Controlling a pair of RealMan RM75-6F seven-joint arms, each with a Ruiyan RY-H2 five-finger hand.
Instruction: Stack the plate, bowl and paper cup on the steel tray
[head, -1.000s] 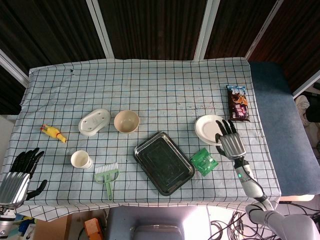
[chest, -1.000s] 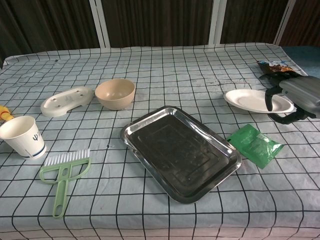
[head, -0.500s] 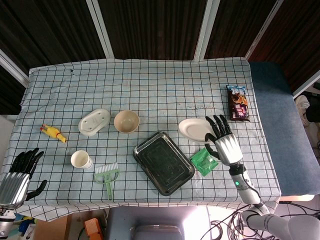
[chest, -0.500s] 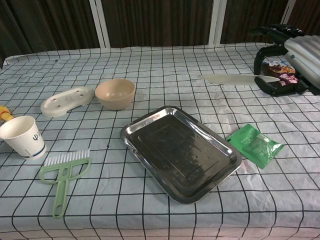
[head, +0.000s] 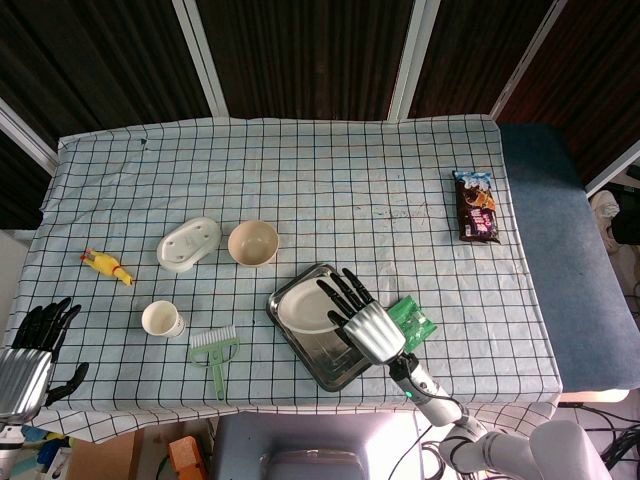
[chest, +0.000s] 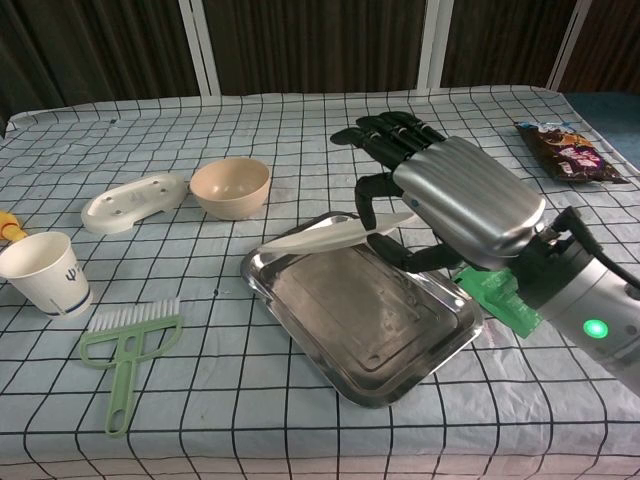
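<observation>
My right hand (head: 365, 322) (chest: 455, 200) holds the white plate (head: 303, 308) (chest: 330, 234) by its edge, tilted, just above the steel tray (head: 330, 365) (chest: 380, 340). The beige bowl (head: 252, 243) (chest: 230, 187) sits on the cloth behind the tray's left end. Near the front left stands the white paper cup (head: 162, 319) (chest: 43, 272), upright. My left hand (head: 30, 362) hangs open off the table's front left corner, holding nothing, and the chest view does not show it.
A green brush (head: 214, 352) (chest: 127, 343) lies between cup and tray. A white soap dish (head: 188, 243) (chest: 134, 201) is left of the bowl, a yellow rubber chicken (head: 106, 267) further left. A green packet (head: 412, 322) (chest: 500, 295) lies right of the tray, a snack bag (head: 475, 206) (chest: 565, 150) at the back right.
My right hand lifted the plate from the table's right side and carried it left, over the tray. The left hand has barely moved.
</observation>
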